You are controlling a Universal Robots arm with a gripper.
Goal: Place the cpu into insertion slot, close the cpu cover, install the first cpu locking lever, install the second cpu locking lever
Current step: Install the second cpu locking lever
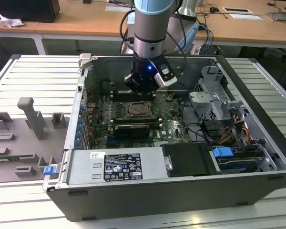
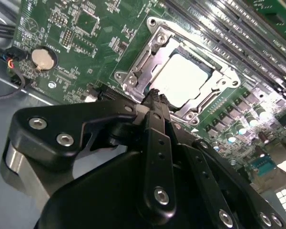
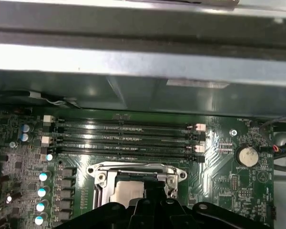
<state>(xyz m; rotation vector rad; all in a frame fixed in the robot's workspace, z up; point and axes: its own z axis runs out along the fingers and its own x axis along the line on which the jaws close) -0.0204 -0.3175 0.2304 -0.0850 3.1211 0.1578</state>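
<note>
Fingers [image 2: 155, 98] closed together, holding nothing, tips just above the cpu [image 2: 183, 78]; cpu cover [image 2: 148, 59] down

A lab or workshop: open computer case [image 1: 181, 186] on slatted metal bench [image 1: 33, 76], wooden desks [image 1: 86, 21] behind.

The cpu [image 2: 183, 78] has a pale, matt metal face. The cover [image 2: 148, 52] around it is shiny bare metal. The gripper [image 2: 155, 98] is matt black. The board [image 2: 86, 43] is glossy green.
</note>
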